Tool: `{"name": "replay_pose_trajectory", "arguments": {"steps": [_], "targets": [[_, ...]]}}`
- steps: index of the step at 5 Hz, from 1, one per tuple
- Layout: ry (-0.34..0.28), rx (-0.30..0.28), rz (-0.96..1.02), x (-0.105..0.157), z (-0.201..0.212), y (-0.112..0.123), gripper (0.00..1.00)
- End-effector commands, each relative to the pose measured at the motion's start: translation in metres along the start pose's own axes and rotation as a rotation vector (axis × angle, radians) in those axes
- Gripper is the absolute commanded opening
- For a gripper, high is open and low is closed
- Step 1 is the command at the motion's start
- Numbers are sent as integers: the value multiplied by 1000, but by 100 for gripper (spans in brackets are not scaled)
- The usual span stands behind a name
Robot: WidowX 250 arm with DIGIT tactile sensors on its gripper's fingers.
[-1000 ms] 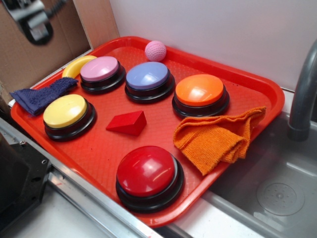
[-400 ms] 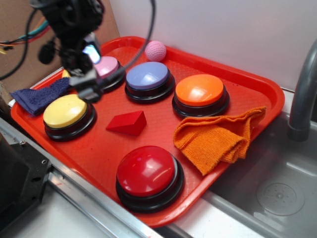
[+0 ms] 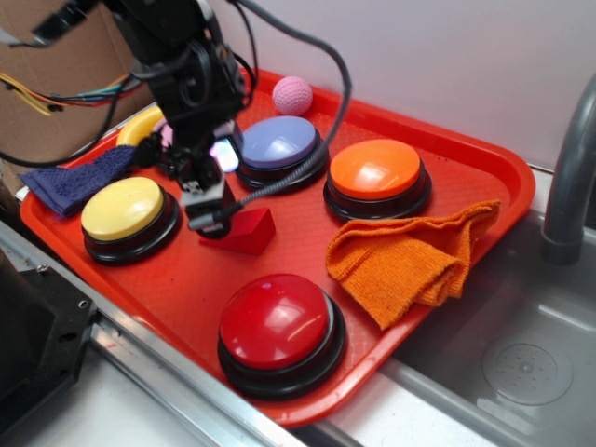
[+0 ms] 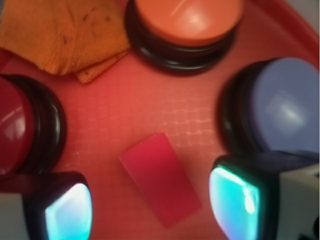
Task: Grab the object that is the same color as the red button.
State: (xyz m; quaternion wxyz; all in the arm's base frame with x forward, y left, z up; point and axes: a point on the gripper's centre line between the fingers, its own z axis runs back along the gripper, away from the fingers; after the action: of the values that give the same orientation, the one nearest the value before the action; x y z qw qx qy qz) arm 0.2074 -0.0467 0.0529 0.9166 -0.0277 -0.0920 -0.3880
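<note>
The object, a small red wedge block, lies on the red tray between the buttons. My gripper hangs just above its left end and hides part of it in the exterior view. In the wrist view the jaws stand wide open, with a glowing pad on either side of the wedge and not touching it. The red button, large and domed on a black base, sits at the tray's front.
Around the wedge stand a yellow button, a purple button and an orange button. There are also a pink ball, an orange cloth and a blue cloth. A sink lies to the right.
My gripper has come in from the back left corner, moving right and down across the tray to sit over the wedge. The wedge and the buttons have not moved.
</note>
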Motion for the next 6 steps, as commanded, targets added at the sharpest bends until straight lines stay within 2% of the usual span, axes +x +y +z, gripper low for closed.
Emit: {"name": "replay_pose_trajectory", "arguments": {"steps": [1,2,4,5,6], "targets": [[-21,-25,-76,3,-20,-2,100],[9,-18,-109,4,-33,-6,100],[17,-24,-147,3,-46,-10,100],[-7,-32,-179,0,-47,-11,38],[-16,-33,-168,-2,-45,-11,0]]}}
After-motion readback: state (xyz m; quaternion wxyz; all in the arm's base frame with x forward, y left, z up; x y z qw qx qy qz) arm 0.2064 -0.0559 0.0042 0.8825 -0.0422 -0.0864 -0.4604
